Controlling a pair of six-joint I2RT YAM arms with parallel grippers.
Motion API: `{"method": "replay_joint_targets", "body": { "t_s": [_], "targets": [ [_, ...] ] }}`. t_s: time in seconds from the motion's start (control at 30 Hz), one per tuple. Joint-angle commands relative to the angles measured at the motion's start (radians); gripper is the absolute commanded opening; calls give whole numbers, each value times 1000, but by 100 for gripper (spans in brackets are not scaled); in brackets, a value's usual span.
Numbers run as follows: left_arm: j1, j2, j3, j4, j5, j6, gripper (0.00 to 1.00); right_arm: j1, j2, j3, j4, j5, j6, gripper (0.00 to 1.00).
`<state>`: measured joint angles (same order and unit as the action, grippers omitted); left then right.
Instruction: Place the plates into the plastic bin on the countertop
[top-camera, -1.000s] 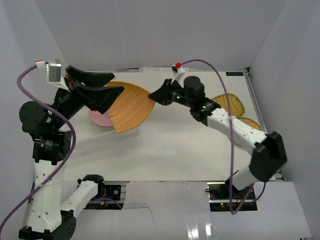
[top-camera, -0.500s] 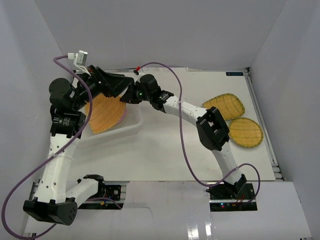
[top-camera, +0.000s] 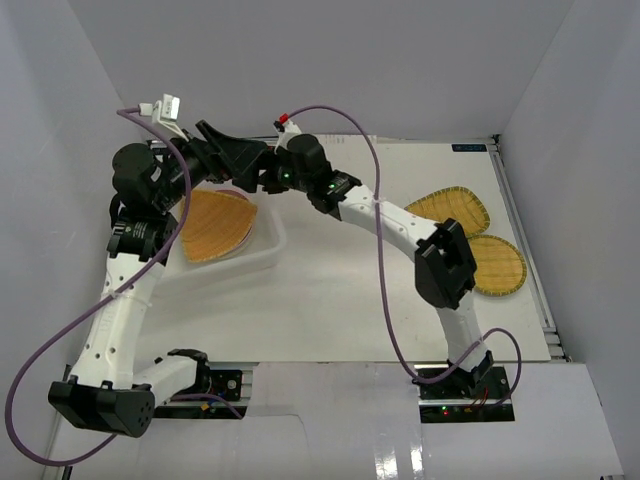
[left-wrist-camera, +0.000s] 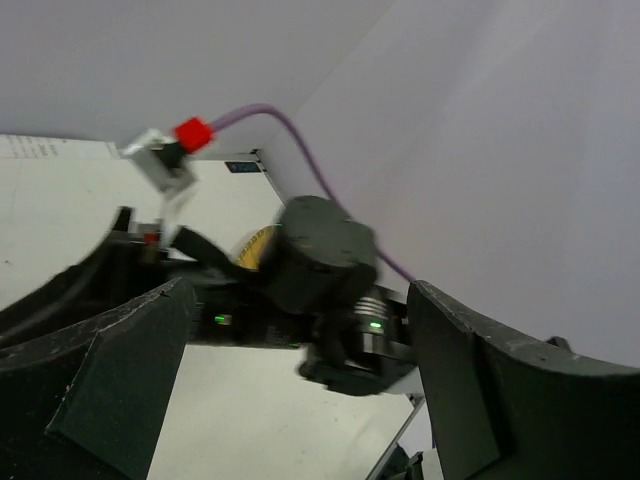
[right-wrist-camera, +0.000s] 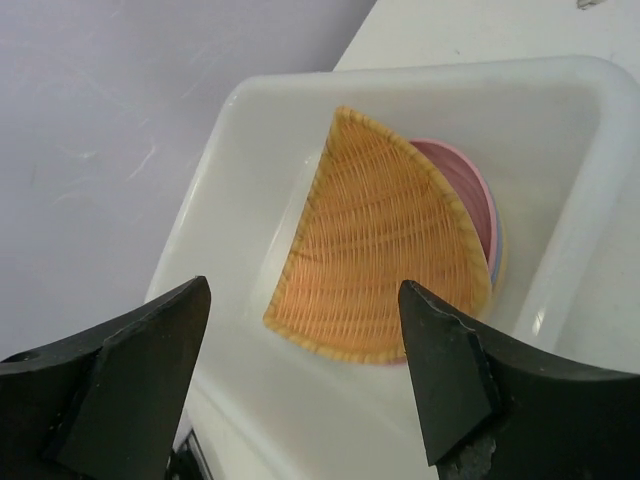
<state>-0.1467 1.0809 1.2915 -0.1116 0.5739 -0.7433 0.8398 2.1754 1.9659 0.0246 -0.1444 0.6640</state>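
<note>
Top view: plastic bin (top-camera: 262, 252) sits on the counter (top-camera: 330, 300) toward the far-left corner. One wicker dish (top-camera: 215, 222) lies inside it. Left claw (top-camera: 245, 158) and right claw (top-camera: 268, 180) crowd together over the bin's far side; can't tell from here how their jaws stand. Two more wicker dishes (top-camera: 455, 210) (top-camera: 495, 265) lie on the counter by the right edge, just touching or overlapping, well apart from the bin.

Left wrist view: left claw (left-wrist-camera: 300, 290) is spread and holds nothing. It points at the right arm's wrist (left-wrist-camera: 320, 265), with part of a wicker dish in view behind the arm.

Right wrist view: right claw (right-wrist-camera: 302, 290) is spread and empty above the bin (right-wrist-camera: 400, 75). The wicker dish (right-wrist-camera: 380, 250) rests on a stack of round plates; the pink plate (right-wrist-camera: 465, 185) and a blue rim (right-wrist-camera: 497, 250) show, anything below is hidden.

Judged progress: most plates are binned, and the two wicker dishes at the right edge are left.
</note>
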Motion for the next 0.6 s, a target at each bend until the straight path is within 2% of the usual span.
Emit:
{"method": "replay_joint_targets", "body": {
  "t_s": [0.0,0.03,0.1,0.13,0.17,0.2,0.23,0.27,0.3,0.33,0.37,0.4,0.43,0.53,0.57],
  "targets": [
    [-33,30,26,-39,-84,13,98,-33,-253,-185,64,32,-96,82],
    [-71,43,16,-39,-101,13,97,-51,-354,-252,72,63,-109,82],
    [-126,95,12,-48,-152,24,97,-154,-504,-387,78,103,-113,74],
    [-201,140,11,-51,-172,28,97,-198,-556,-536,87,115,-110,61],
    [-250,161,11,-50,-192,42,97,-299,-604,-611,87,138,-109,54],
    [-354,184,12,-51,-218,59,97,-361,-697,-681,86,219,-109,49],
    [-404,210,12,-51,-282,73,96,-419,-741,-810,81,239,-109,40],
    [-451,256,8,-51,-311,84,96,-550,-773,-861,66,252,-113,38],
    [-532,278,3,-50,-331,94,96,-623,-825,-902,57,252,-109,35],
    [-566,299,-17,-46,-362,94,96,-684,-841,-964,51,246,-109,33],
    [-602,344,-27,-43,-380,97,95,-802,-850,-984,38,243,-104,33],
    [-657,367,-37,-43,-399,107,95,-862,-852,-999,35,240,-104,33],
    [-678,384,-59,-42,-425,107,95,-943,-844,-1015,29,243,-106,43],
    [-752,430,-106,7,-424,98,94,-1040,-777,-1019,25,275,-121,66],
    [-787,438,-115,16,-424,97,94,-1057,-729,-1018,28,291,-124,70]
  ]
}}
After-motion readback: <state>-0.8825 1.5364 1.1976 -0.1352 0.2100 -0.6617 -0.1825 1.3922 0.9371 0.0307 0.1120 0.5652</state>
